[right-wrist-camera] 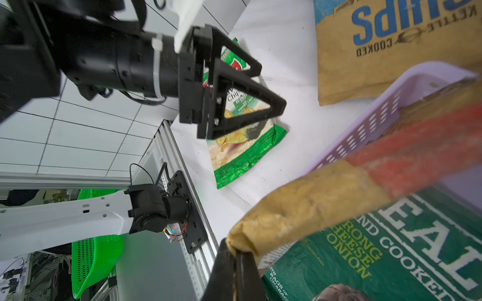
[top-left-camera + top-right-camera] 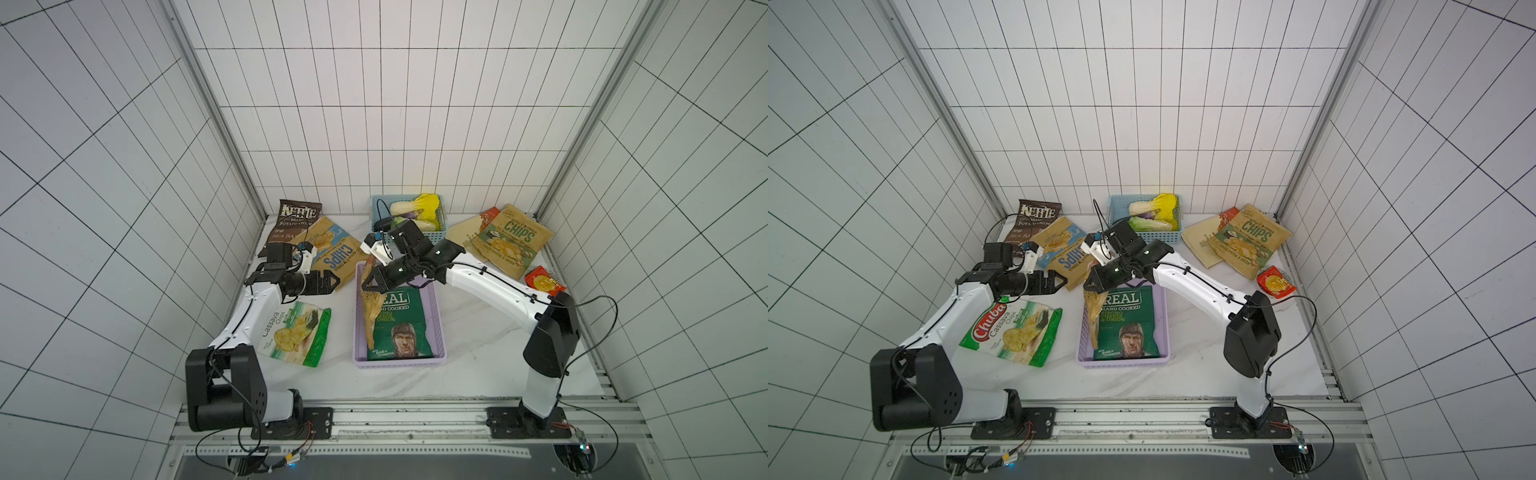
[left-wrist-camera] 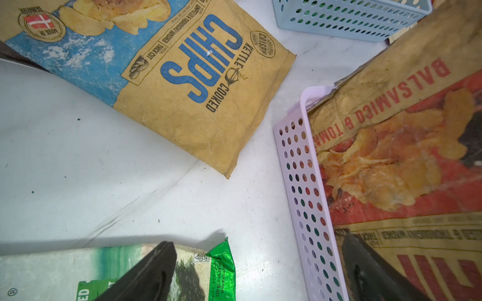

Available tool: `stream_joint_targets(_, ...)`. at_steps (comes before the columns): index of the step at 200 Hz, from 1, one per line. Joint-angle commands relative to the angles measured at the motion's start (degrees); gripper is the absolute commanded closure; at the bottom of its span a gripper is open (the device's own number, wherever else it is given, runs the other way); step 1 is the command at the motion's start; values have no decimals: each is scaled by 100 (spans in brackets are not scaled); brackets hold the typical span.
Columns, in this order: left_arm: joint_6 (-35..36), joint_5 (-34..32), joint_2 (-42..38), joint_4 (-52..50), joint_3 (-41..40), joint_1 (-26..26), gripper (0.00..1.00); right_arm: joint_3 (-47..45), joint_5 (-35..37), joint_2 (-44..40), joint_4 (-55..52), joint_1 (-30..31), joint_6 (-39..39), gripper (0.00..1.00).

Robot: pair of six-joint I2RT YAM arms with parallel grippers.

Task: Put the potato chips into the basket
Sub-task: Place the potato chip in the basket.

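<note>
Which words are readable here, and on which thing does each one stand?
"KETTLE": dark brown bag
"KETTLE COOKED CHIPS", "MADE IN DENMARK": blue-label bag
"BALSAMICO": red-label bag
"REAL", "HAND COOKED": dark green bag
"Chuba Cassava Chips": white-green bag
"CHIPS": green-label bag
Small red packet: unreadable.

right pincer (image 1: 236,254) pinching tan bag (image 1: 313,203), lilac basket (image 1: 365,130)

In both top views the left arm (image 2: 249,309) is reaching from lower left toward the centre, left jaws gaping wide; the right arm (image 2: 490,282) is stretching in from lower right, right jaws pinching tight.
</note>
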Motion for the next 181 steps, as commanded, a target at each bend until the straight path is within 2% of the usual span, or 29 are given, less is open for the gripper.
stream_joint_targets(1, 30, 86, 21, 29, 139, 30, 2, -717, 337, -307, 646, 120, 150, 100)
stream_joint_targets(45, 26, 103, 25, 26, 148, 25, 2, -1637, 572, -808, 1067, 188, 395, 100)
stream_joint_targets(94, 25, 62, -1, 17, 147, 26, 2, -2352, 1016, -1342, 1057, 177, 538, 100)
stream_joint_targets(111, 31, 68, -1, 17, 154, 26, 3, -2678, 1295, -1653, 993, 177, 513, 84)
stream_joint_targets(126, 23, 76, 7, 17, 158, 30, 2, -2975, 1645, -1970, 862, 148, 477, 74)
stream_joint_targets(139, 24, 86, 16, 17, 156, 27, 2, -3175, 1831, -2193, 654, 49, 455, 58)
stream_joint_targets(181, 22, 103, 0, -1, 165, 17, 2, -3359, 2759, -2865, -488, -225, 198, 52)
